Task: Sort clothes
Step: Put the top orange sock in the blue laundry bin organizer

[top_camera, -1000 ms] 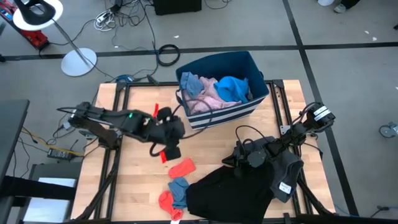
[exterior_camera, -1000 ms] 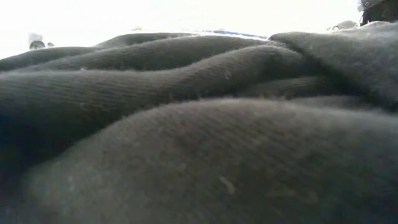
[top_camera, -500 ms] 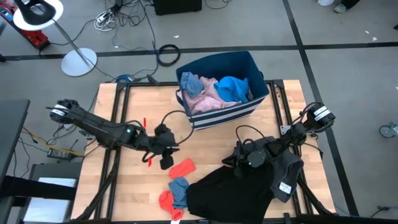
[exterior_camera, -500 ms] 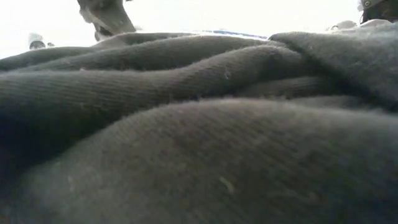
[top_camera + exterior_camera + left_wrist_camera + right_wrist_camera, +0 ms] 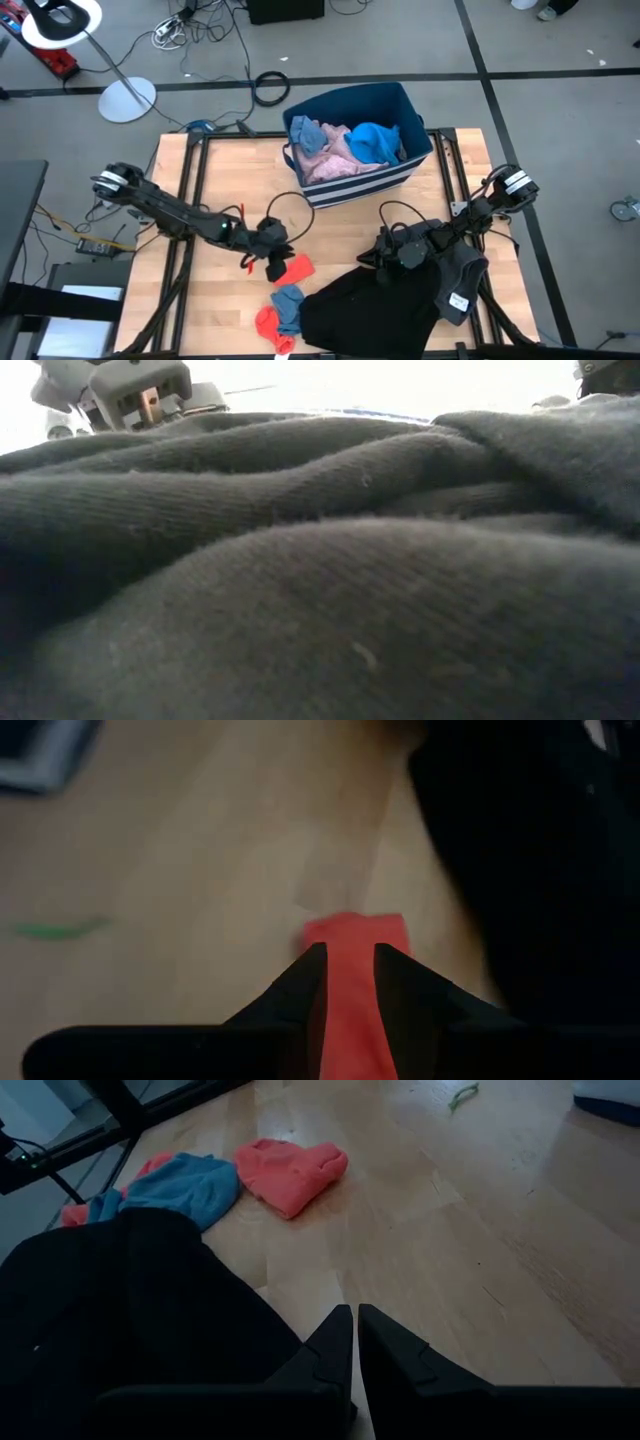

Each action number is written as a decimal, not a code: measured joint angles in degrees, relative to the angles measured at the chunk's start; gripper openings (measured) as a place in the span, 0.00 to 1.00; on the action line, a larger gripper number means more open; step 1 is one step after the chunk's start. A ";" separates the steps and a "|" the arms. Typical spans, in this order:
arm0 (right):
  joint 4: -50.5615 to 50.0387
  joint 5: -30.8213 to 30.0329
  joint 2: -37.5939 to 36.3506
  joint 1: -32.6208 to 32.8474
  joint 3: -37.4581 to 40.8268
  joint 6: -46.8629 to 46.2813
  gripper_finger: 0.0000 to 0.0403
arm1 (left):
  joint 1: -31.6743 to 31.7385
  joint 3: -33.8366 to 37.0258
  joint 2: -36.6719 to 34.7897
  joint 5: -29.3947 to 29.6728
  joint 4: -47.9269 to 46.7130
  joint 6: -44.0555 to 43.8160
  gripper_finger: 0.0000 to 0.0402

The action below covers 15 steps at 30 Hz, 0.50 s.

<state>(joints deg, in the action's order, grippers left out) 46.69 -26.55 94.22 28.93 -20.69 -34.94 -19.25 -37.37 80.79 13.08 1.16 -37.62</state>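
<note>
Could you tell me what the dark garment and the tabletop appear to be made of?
The dark grey-black garment looks like soft knitted fabric, probably cotton jersey or fleece: fine ribbing, fuzzy lint, loose folds. The pale tabletop looks like smooth wood: light grain lines running along it.

robot lab or workshop floor
grey concrete floor (image 5: pixel 560 110) with loose cables (image 5: pixel 215 25) at upper left, a ring lamp on a stand (image 5: pixel 62 22), and a wooden table (image 5: pixel 340 235) on a black metal frame.

Legible text, labels, brands, numbers, signs: none that I can read from here. One small white tag (image 5: pixel 459 300) sits on the dark grey garment (image 5: pixel 462 272) at the table's right edge; whatever is printed on it is too small to make out.
</note>
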 joint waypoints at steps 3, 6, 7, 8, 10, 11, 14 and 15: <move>0.19 0.00 0.01 -0.04 0.00 0.20 0.06 | -0.21 -0.03 3.50 -2.35 2.07 -2.43 0.22; -0.19 -0.02 0.02 -0.04 0.02 0.04 0.06 | -0.41 0.03 6.42 -3.84 4.11 -4.75 0.22; 0.00 -0.02 0.02 -0.04 0.00 0.04 0.06 | -0.56 -0.02 7.07 -4.19 4.06 -5.50 0.22; -0.10 -0.03 0.02 -0.04 0.00 0.00 0.06 | -0.64 -0.01 7.78 -4.36 3.87 -6.25 0.22; -0.12 -0.02 0.02 -0.04 0.00 0.04 0.06 | -0.95 0.00 9.30 -4.83 5.06 -6.55 0.22; 0.08 -0.04 0.02 -0.04 0.00 0.04 0.06 | -1.13 0.00 9.87 -4.85 5.74 -6.59 0.22; -0.12 -0.02 0.02 -0.04 0.00 0.04 0.06 | -1.47 -0.06 11.79 -4.85 9.08 -6.79 0.22; -0.01 -0.02 0.02 -0.04 0.00 0.05 0.06 | -1.57 -0.10 12.46 -4.86 9.52 -6.96 0.22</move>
<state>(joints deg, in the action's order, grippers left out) 46.67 -26.57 94.24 28.88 -20.69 -34.89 -20.82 -37.46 93.25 8.22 10.68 -44.58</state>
